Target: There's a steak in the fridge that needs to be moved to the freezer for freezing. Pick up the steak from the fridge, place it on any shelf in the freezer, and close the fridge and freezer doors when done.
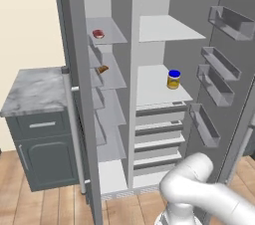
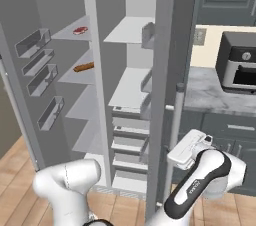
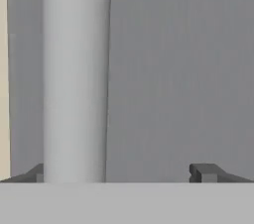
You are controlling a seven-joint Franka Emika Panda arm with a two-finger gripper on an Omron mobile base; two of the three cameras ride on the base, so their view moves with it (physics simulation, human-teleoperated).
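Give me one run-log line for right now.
steak: on top freezer shelf | both doors open | end effector: open, at fridge door handle | jar: on fridge shelf

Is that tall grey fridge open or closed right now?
Open. Both tall grey doors are swung out, baring the white shelves and the small red steak on a glassy freezer shelf.
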